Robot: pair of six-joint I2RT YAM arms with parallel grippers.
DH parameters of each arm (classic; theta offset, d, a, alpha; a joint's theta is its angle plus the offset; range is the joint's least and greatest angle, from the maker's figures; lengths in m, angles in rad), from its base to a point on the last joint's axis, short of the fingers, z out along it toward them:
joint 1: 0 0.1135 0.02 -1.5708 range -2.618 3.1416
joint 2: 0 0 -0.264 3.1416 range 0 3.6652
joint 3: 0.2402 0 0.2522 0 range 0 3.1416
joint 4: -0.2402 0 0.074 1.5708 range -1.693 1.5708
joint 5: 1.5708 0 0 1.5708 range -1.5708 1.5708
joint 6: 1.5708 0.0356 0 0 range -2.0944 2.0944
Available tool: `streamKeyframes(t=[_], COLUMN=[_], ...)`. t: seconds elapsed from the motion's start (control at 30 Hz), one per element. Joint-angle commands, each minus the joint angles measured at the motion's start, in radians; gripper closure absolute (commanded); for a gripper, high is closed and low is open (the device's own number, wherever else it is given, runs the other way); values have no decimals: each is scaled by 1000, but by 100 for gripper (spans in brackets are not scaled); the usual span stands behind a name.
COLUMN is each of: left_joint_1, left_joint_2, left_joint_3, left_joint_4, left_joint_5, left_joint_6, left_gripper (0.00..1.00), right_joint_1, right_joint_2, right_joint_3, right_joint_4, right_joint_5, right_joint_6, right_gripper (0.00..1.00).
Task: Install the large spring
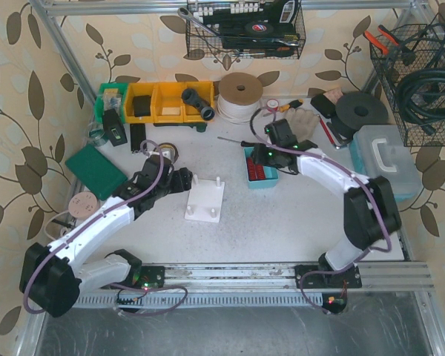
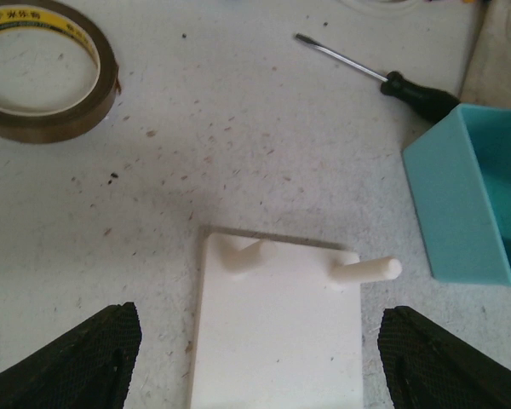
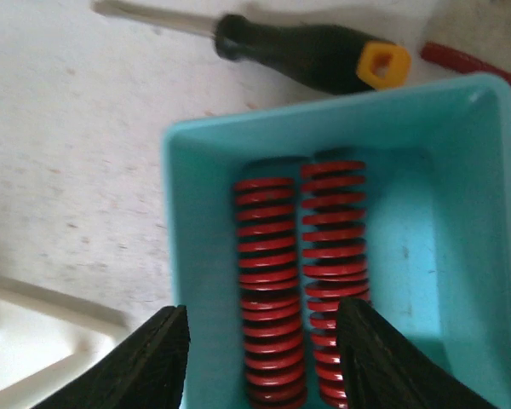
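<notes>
Two red coil springs lie side by side in a teal bin (image 3: 447,221). The left spring (image 3: 268,256) runs between the fingers of my right gripper (image 3: 262,317). That gripper is open, one finger over the bin's left wall and the other over the right spring (image 3: 334,221). I see no contact with either spring. The white base plate (image 2: 277,341) lies flat on the table, with one peg (image 2: 366,271) at its far right corner and another (image 2: 243,251) at its far left. My left gripper (image 2: 257,322) is open, its fingers on either side of the plate.
A black-handled screwdriver (image 3: 307,55) lies just beyond the bin. A roll of brown tape (image 2: 43,72) sits to the far left of the plate. In the top view, yellow bins (image 1: 159,102), a tape spool (image 1: 239,96) and a grey case (image 1: 386,159) line the back and right.
</notes>
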Motion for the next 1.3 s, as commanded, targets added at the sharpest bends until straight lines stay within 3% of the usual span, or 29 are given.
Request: streamKeyframes(t=[0.0,0.9,1.0,1.13,1.27], left_joint_1=[4,48,49,48,48], left_joint_2=[-31,-4,-1,-1,-2], left_joint_3=[3,-43,-41,-40,-41], left_joint_4=[104,179,172,167,163], left_joint_5=[37,97,95,91,86], left_joint_6=[37,-6,-8,-10,-11], left_gripper=[21,22,22,22,22], right_joint_1=[4,-25,-23,-23,-22], right_joint_2=[81,379,390,381,368], right_joint_3=[74,288,304,294,281], right_joint_4=[-152,-193,-208,-209,-214], right_joint_5=[95,165,175,191,189], right_joint_6=[16,43,46,55,56], right_gripper=[51,52,54,64,65])
